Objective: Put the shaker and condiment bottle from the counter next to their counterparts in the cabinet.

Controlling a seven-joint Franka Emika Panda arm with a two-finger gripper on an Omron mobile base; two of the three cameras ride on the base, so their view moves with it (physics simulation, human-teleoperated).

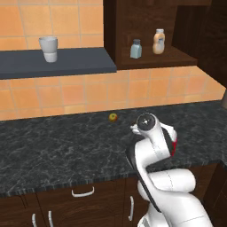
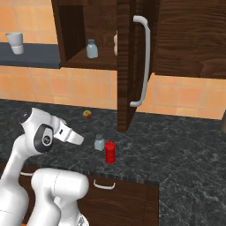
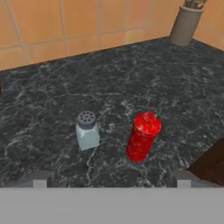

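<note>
Here's the approach: the claw hangs spread wide and empty above the worktop, nothing picked yet. Just ahead of it stand both targets, upright and close together but apart: the shaker off its one tip, the condiment bottle nearer the other. Next, I'd say, it must choose one, centre over it and descend; the cabinet waits overhead.

A big white cup stands on the flat dark grey-blue wall shelf, high above the gripper; a small red-yellow apple lies beyond it; a grey utensil holder stands far ahead.
</note>
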